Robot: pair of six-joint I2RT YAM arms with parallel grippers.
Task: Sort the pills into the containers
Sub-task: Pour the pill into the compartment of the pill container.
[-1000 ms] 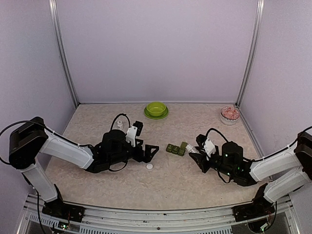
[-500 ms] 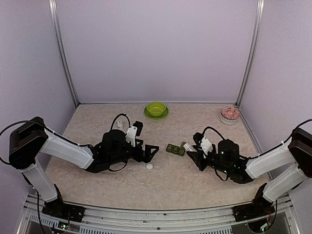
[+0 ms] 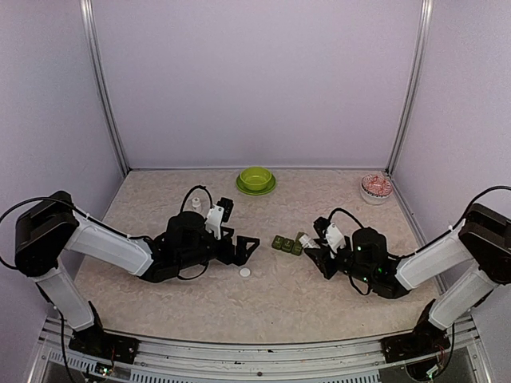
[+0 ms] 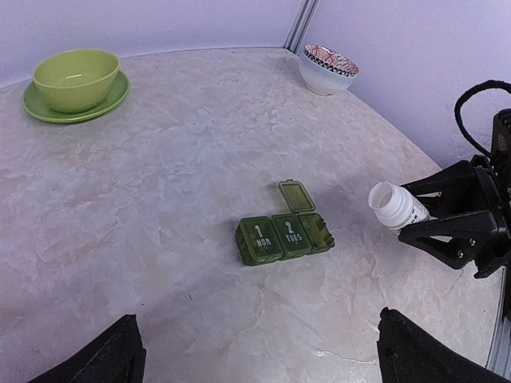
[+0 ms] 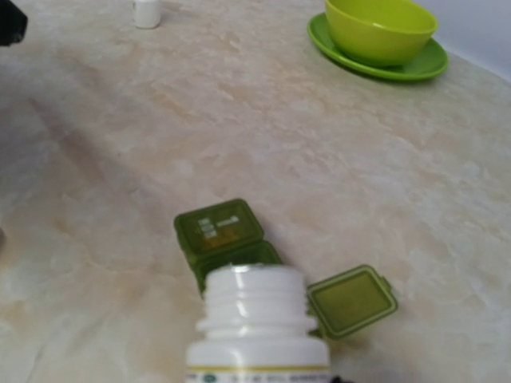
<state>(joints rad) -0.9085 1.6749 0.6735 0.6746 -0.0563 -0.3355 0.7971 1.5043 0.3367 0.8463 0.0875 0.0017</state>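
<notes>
Noted lime-green bowl (image 3: 256, 177) on matching saucer (image 4: 36, 105), back-centre of marbled beige table (image 3: 319, 199). Spotted white bowl w/ reddish pattern (image 3: 376, 187) in back-right corner, well apart from the green one. Found small white bottle (image 3: 196, 205) upright, left of centre. Saw flat round white cap (image 3: 244, 272) lying nearer the front edge, apart from it. Saw uncapped bottle (image 4: 397, 205), white, tilted over w/ mouth open, on right side. Registered pale lilac walls (image 3: 255, 80) & metal corner posts (image 3: 104, 88) around.
</notes>
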